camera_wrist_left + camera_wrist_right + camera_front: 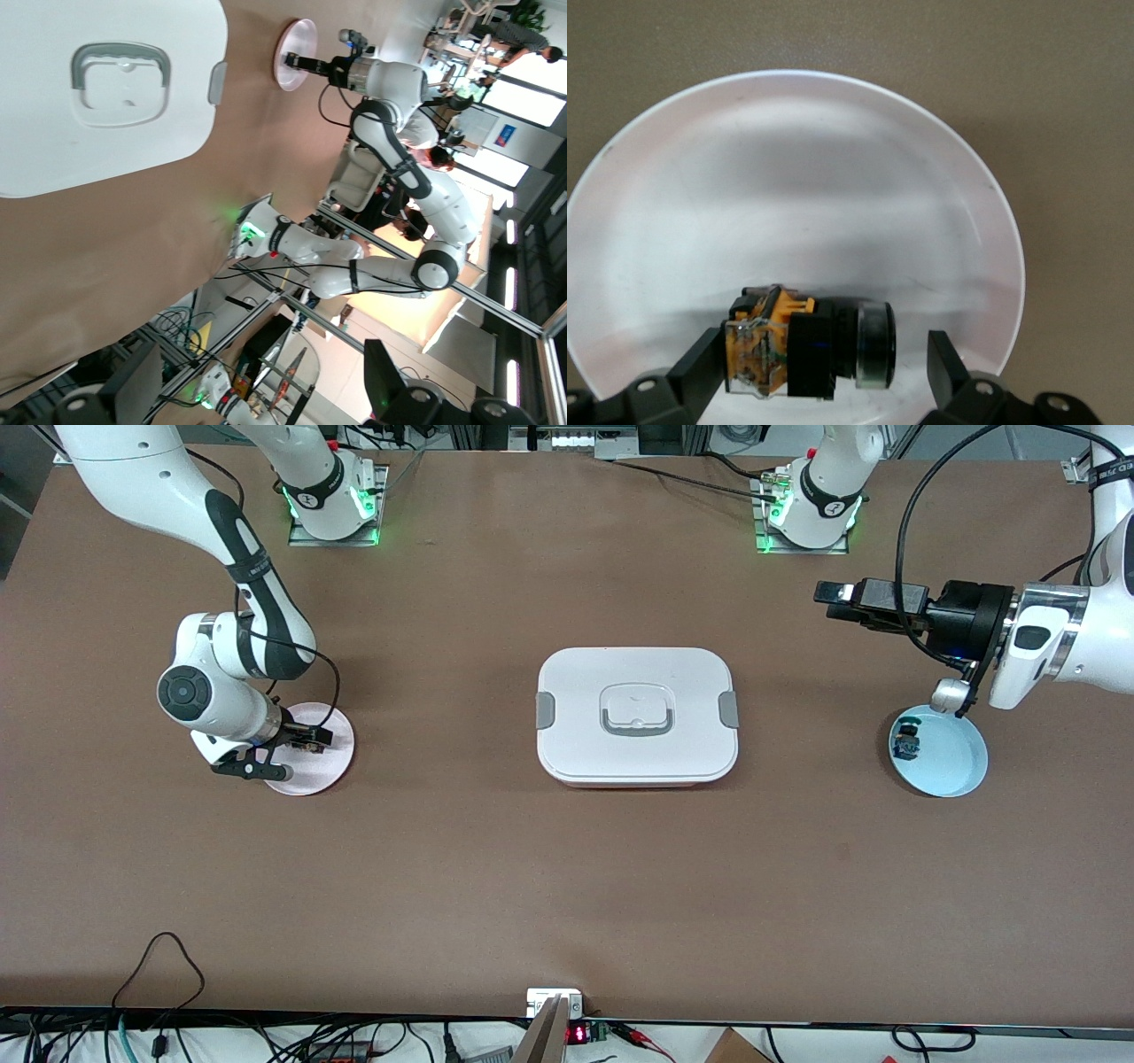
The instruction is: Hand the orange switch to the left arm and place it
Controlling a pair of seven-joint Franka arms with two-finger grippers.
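The orange switch (pixel 780 341) lies on its side on the pale pink plate (pixel 788 177), orange block at one end, black round cap at the other. My right gripper (pixel 822 350) is low over that plate, open, with one finger at each end of the switch: one looks against the orange end, the other stands apart from the cap. In the front view the right gripper (pixel 306 740) is on the pink plate (pixel 332 766) at the right arm's end. The white box (pixel 636 716) stands mid-table. My left gripper (pixel 828 600) is open and empty, held high and level, above the table near the blue plate.
A light blue plate (pixel 952 757) at the left arm's end holds a small black part with a blue body (pixel 908 742). The left wrist view shows the box lid (pixel 115 88), the pink plate (pixel 297 53) and the right arm farther off. Cables lie along the table's front edge.
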